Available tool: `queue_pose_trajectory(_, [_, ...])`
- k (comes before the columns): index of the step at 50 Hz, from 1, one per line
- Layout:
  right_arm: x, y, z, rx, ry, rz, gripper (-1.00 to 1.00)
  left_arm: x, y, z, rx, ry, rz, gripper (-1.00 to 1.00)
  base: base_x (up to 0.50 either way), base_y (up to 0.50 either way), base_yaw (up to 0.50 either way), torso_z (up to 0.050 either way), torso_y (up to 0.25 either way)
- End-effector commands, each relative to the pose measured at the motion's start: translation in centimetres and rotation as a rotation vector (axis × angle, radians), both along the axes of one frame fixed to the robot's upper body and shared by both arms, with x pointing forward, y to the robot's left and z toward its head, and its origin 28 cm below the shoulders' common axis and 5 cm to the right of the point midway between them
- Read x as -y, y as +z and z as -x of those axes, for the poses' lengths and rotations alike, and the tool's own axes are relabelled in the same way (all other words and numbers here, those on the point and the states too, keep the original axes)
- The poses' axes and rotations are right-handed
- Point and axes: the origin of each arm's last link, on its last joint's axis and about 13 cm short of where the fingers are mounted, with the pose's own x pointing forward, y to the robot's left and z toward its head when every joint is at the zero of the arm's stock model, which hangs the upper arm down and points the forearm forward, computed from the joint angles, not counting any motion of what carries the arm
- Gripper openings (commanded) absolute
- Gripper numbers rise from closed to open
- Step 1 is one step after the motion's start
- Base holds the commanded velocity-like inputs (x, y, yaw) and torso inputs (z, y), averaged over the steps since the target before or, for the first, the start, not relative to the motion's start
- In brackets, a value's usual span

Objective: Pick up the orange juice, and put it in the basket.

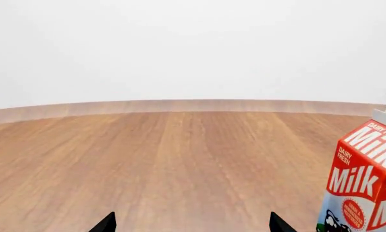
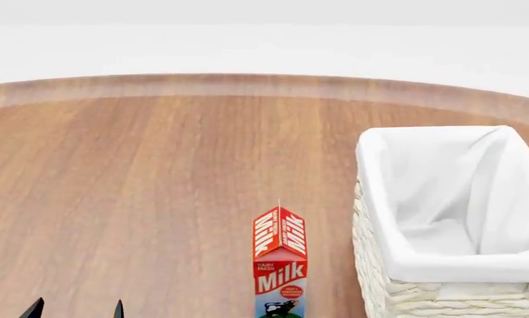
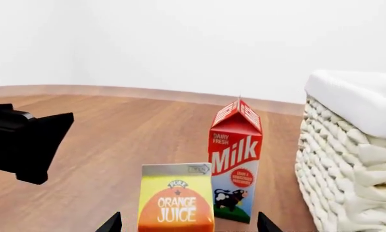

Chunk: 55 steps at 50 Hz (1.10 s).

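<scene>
The orange juice (image 3: 176,200), a yellow carton with an orange circle and white lettering, stands upright between the spread fingertips of my right gripper (image 3: 189,223), which is open; the tips are apart from its sides. It is out of the head view. The cream wicker basket (image 2: 370,218) with white lining stands at the right, also in the right wrist view (image 3: 347,159). My left gripper (image 1: 191,223) is open and empty over bare wood; its tips show low left in the head view (image 2: 77,309).
A red-and-white Milk carton (image 2: 280,265) stands upright left of the basket, behind the juice in the right wrist view (image 3: 236,162) and at the edge of the left wrist view (image 1: 366,183). The black left arm (image 3: 22,140) shows there. Wooden tabletop (image 2: 158,172) all around.
</scene>
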Motion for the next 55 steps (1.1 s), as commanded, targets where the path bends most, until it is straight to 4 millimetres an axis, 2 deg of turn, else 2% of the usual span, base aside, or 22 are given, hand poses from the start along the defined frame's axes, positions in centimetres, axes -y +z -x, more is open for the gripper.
queue_pose_trajectory(1, [-0.4,-0.4,-0.5,-0.007,-0.005,-0.002,1.00,0.0,0.0,0.0,0.000,0.000,0.000,1.00,0.00,0.00,0.00,0.000,0.000])
queue_pose_trajectory(37, [-1.0,-1.6,-2.3,-0.042,-0.007,0.012,1.00,0.0,0.0,0.0,0.000,0.000,0.000,1.00,0.00,0.00,0.00,0.000,0.000])
queue_pose_trajectory(55, [-1.4,-1.5,-2.5,-0.043,0.007,0.021,1.00,0.0,0.0,0.0,0.000,0.000,0.000,1.00,0.00,0.00,0.00,0.000,0.000])
